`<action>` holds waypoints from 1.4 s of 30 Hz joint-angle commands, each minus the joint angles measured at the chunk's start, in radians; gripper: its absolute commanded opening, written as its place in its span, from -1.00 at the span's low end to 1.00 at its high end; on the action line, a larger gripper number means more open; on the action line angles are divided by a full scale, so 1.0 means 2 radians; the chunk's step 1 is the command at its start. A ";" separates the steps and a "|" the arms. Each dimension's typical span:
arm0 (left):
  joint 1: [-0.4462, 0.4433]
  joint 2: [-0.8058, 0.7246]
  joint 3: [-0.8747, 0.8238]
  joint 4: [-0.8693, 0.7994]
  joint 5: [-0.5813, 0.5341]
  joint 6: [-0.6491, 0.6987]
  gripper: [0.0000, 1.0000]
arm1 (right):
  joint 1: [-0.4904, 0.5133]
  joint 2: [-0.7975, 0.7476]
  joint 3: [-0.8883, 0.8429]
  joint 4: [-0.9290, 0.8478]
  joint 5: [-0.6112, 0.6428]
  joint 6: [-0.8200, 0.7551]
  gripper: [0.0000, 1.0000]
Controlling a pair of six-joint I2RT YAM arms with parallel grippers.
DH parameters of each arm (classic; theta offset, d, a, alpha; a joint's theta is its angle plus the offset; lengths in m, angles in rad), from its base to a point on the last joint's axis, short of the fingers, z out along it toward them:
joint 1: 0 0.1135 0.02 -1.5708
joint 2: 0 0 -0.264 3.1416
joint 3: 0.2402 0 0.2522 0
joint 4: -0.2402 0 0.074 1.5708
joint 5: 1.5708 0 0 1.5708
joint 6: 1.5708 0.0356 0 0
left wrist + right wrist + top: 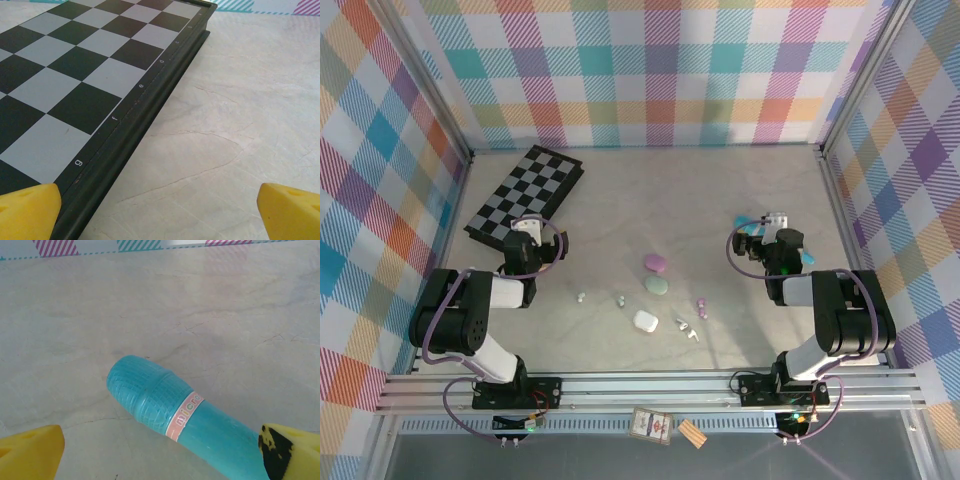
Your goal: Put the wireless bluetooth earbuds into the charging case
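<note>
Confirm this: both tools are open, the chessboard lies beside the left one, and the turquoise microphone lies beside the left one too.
One thing is wrong: the turquoise microphone lies by the right tool, not the left, as the right wrist view shows. The rest holds: both tools are open, and the chessboard lies beside the left tool.

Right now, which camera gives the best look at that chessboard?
The top external view: the whole chessboard lies in frame at the far left, so you see its full outline and how it is angled. The left wrist view gives a close but cropped look at the chessboard: some squares and one dark rim with small letters.
</note>
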State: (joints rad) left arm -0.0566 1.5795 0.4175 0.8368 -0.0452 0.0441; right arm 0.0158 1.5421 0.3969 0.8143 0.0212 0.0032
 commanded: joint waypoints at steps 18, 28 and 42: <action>0.000 0.000 0.002 0.002 -0.002 -0.004 0.99 | -0.002 -0.002 0.008 0.008 -0.007 0.005 0.98; -0.001 0.000 0.001 0.003 -0.003 -0.004 0.99 | -0.002 -0.004 0.006 0.010 -0.009 0.004 0.98; -0.032 -0.166 0.178 -0.373 -0.009 -0.011 0.99 | 0.041 -0.195 0.079 -0.251 -0.093 -0.055 0.98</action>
State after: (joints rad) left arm -0.1101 1.3075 0.6579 0.3531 -0.0643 0.0422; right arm 0.0555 1.2259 0.5091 0.4740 -0.0929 -0.0437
